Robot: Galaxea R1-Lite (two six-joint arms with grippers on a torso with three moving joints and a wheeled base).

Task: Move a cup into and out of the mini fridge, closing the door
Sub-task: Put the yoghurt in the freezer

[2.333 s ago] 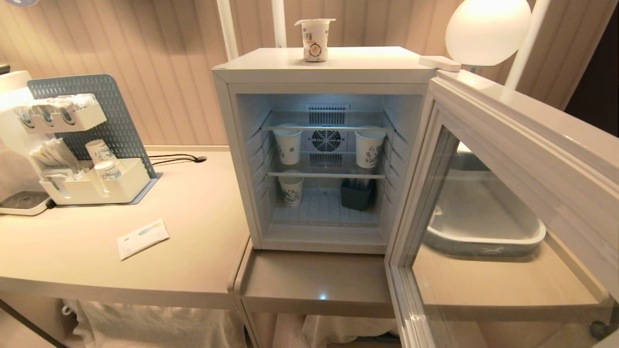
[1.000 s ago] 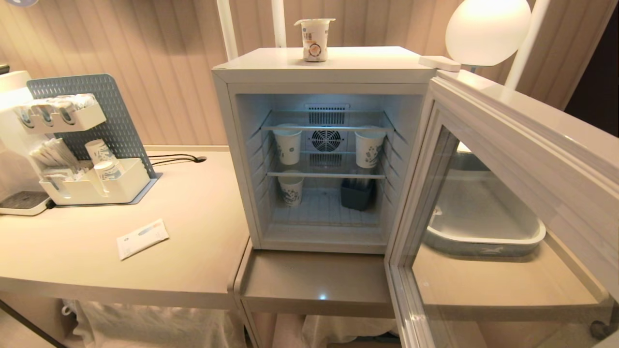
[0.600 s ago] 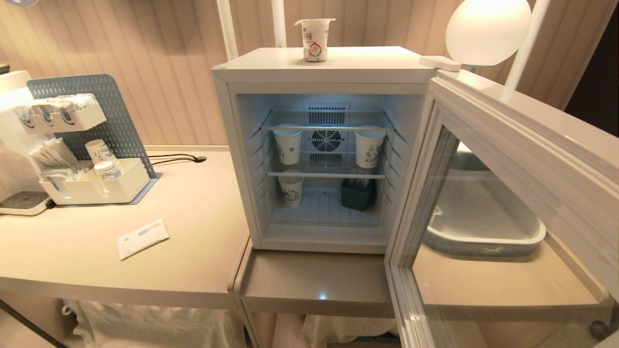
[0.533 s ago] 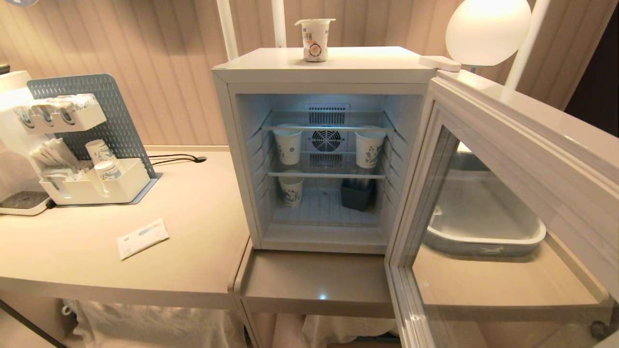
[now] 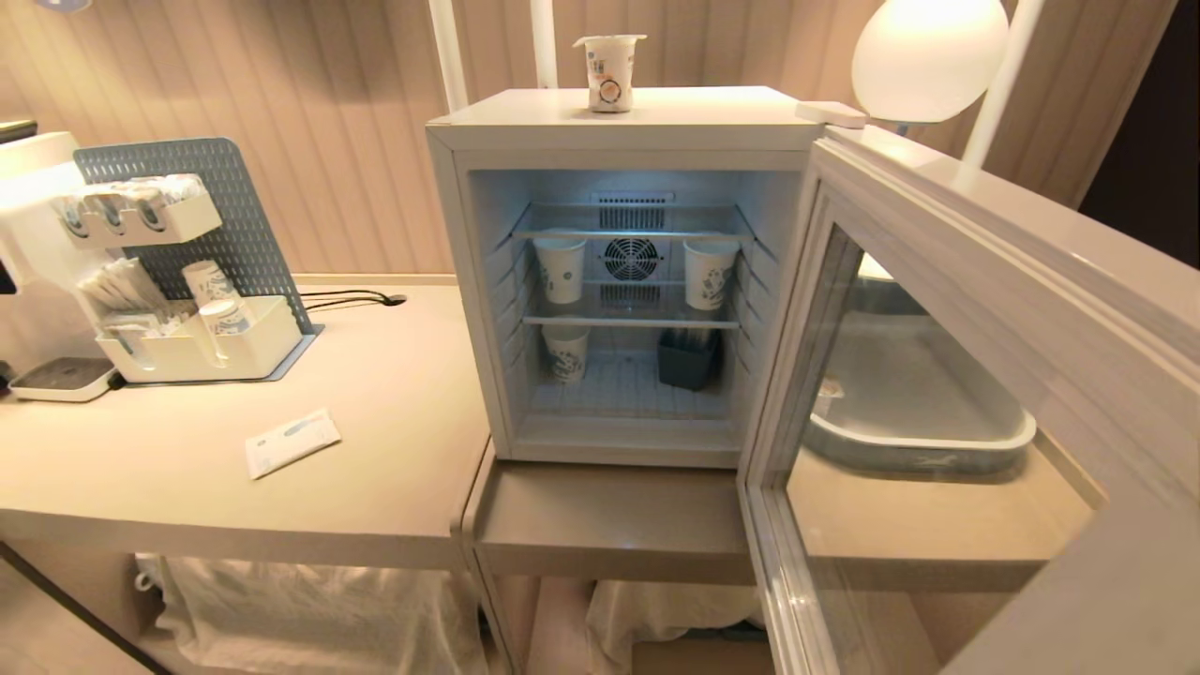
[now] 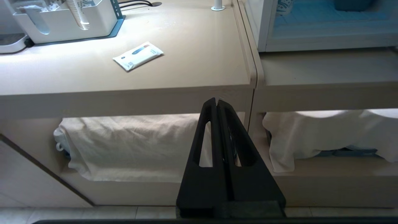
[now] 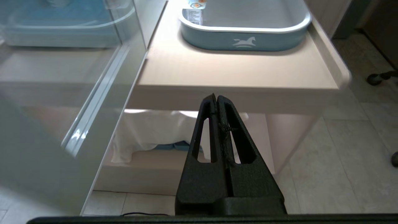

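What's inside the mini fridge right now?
Mini fridge holds two paper cups on the upper shelf, a third cup and a dark bin below. Bin contents unclear.

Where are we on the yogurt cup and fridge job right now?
Done: the door stands wide open. In hand: nothing; the left end effector and right end effector are shut, empty, low before the tables. Left: the yogurt cup sits upright on top of the mini fridge, so moving it in, out, and closing the door remain.
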